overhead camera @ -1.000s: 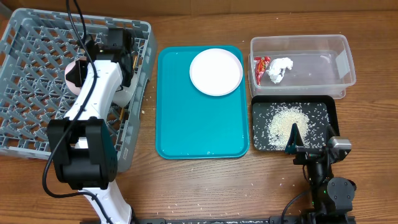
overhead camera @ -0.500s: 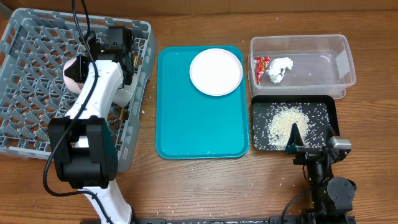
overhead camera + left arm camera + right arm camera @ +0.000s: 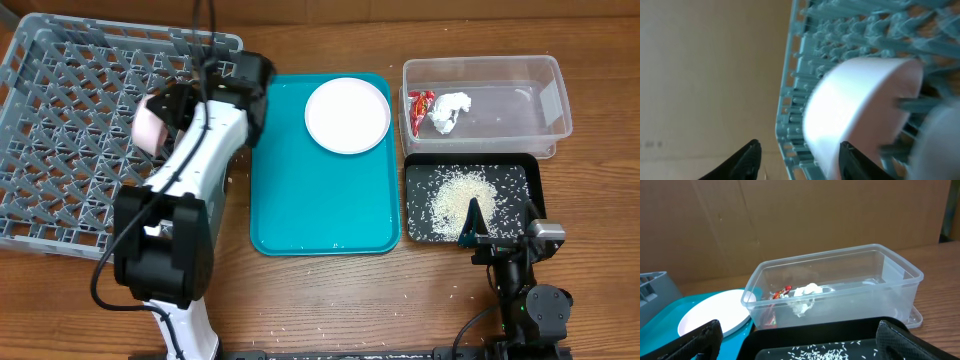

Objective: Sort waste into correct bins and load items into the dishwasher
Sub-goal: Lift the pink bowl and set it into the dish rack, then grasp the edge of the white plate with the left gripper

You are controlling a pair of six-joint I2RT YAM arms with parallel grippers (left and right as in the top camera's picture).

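My left gripper (image 3: 245,82) is open and empty at the grey dish rack's (image 3: 60,120) right wall, next to the teal tray. In the left wrist view the gripper (image 3: 800,162) holds nothing. The small pinkish-white dish (image 3: 860,105) stands on edge in the rack (image 3: 800,75), and it also shows in the overhead view (image 3: 150,125). The round plate (image 3: 347,114) lies on the teal tray. The clear tub (image 3: 520,75) holds the red wrapper (image 3: 422,106) and white tissue (image 3: 451,110). Rice grains (image 3: 458,192) lie in the black tray (image 3: 530,180). My right gripper (image 3: 480,228) is open over that tray's near edge.
The teal serving tray (image 3: 320,200) lies between the rack and the bins. In the right wrist view the tub (image 3: 900,280), plate (image 3: 715,315) and black tray (image 3: 790,335) lie ahead. Stray rice grains dot the black tray. My left arm hides part of the rack.
My left arm has swung right, from over the rack's middle to its right wall by the teal tray. The right arm has not moved.
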